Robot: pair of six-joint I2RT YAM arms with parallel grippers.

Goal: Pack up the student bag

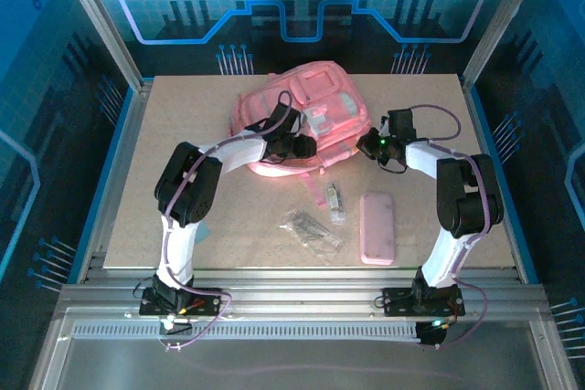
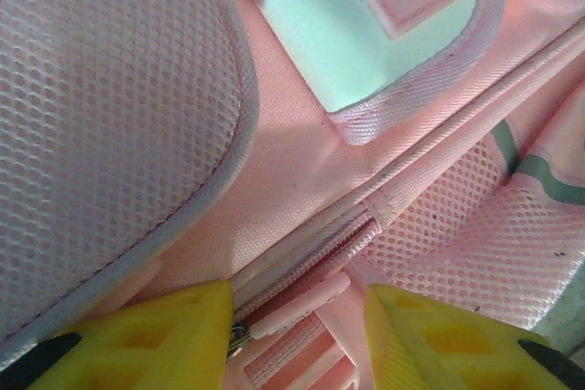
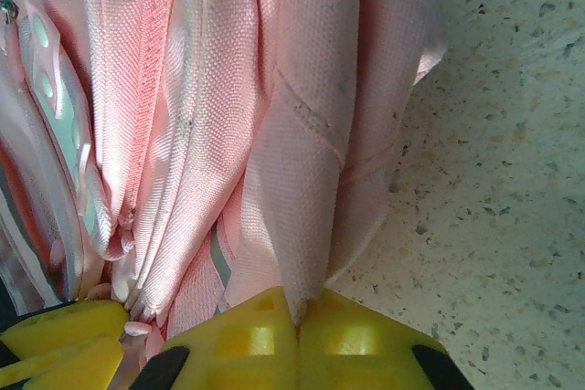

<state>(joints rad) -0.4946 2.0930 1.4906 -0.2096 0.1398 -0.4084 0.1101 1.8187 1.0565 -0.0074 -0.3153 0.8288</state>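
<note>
The student bag [image 1: 302, 107], a soft pink backpack, lies at the back middle of the table. My left gripper [image 1: 306, 145] is at its front edge. In the left wrist view its yellow fingers [image 2: 183, 335] stand apart on either side of a pink zipper pull [image 2: 302, 303] beside the zip line of the student bag [image 2: 302, 180]; neither finger presses the pull. My right gripper [image 1: 367, 145] is at the bag's right side. In the right wrist view the right gripper [image 3: 299, 312] is shut on a fold of the student bag's [image 3: 311, 134] pink fabric, just above the tabletop.
A flat pink pencil case [image 1: 377, 227] lies near the front right. A clear packet of dark items [image 1: 311, 227] and a small clear packet [image 1: 335, 200] lie in front of the bag. Speckled tabletop [image 3: 494, 134] lies bare to the right of the fold.
</note>
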